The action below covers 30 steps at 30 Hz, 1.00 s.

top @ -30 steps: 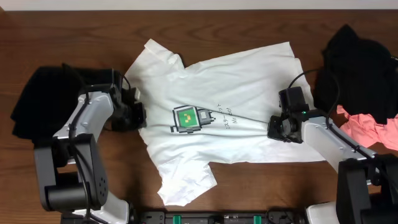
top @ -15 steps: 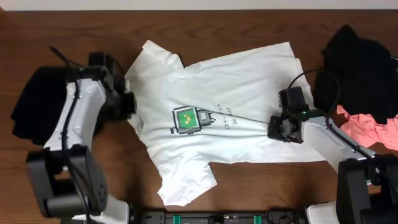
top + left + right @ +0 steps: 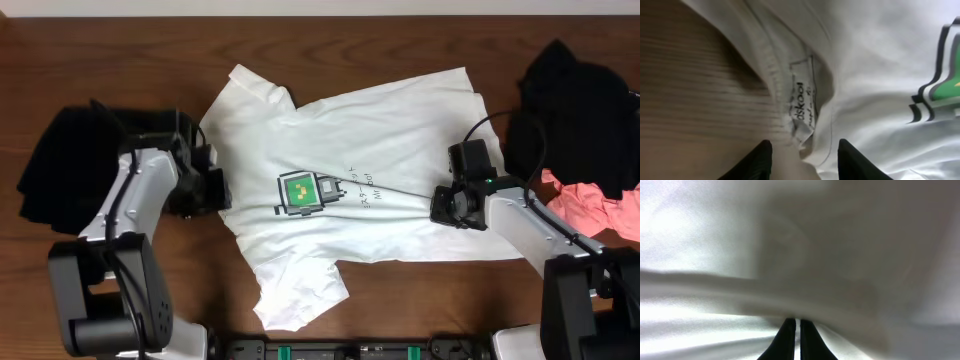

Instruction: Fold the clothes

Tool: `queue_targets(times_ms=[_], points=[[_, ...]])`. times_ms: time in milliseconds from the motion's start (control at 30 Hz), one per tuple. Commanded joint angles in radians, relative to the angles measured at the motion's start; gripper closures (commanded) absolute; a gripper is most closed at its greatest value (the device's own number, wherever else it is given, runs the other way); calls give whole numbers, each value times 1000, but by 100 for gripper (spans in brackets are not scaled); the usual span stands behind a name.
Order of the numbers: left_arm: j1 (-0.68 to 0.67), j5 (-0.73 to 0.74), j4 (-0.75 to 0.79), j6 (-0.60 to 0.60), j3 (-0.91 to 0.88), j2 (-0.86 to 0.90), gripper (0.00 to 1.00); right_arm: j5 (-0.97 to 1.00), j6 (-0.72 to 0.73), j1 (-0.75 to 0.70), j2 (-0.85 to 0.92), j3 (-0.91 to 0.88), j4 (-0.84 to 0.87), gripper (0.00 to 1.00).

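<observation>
**On the tabletop [image 3: 400, 310], a shirt spread out**

In the middle lies the white T-shirt [image 3: 380, 150], with its robot picture facing up. The left end effector [image 3: 215, 188] sits at the shirt's left side. Its fingers are apart, with the collar [image 3: 772, 75] and its label [image 3: 802, 107] just in front of them. The right end effector [image 3: 440, 205] is closed, pinching a fold of the shirt well in from its right edge. A black pile [image 3: 55, 165] lies at the left. A second black pile [image 3: 575, 110] and a pink pile [image 3: 590, 210] lie at the right.

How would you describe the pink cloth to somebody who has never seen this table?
Find the white T-shirt spread in the middle of the wooden table, then go to the table's right end, where a black garment is heaped. The pink cloth lies crumpled just below that heap in the overhead view. It is the only pink piece; the others are white or black.
</observation>
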Motion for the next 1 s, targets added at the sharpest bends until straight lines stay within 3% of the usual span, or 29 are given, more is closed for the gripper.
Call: queue_targets(times_ms=[0, 467, 533, 633, 967], points=[[-1, 48, 26, 34, -40, 12, 56, 63, 15, 4, 28, -39, -21, 94], [-31, 116, 69, 39, -85, 21, 66, 63, 15, 4, 28, -39, -18, 94], [-45, 116, 70, 38, -85, 28, 73, 63, 15, 4, 28, -39, -18, 94], [-53, 115, 55, 37, -84, 29, 94, 63, 15, 4, 28, -39, -18, 94], [-33, -48, -208, 13, 119, -2, 94, 63, 15, 4, 28, -39, -10, 93]])
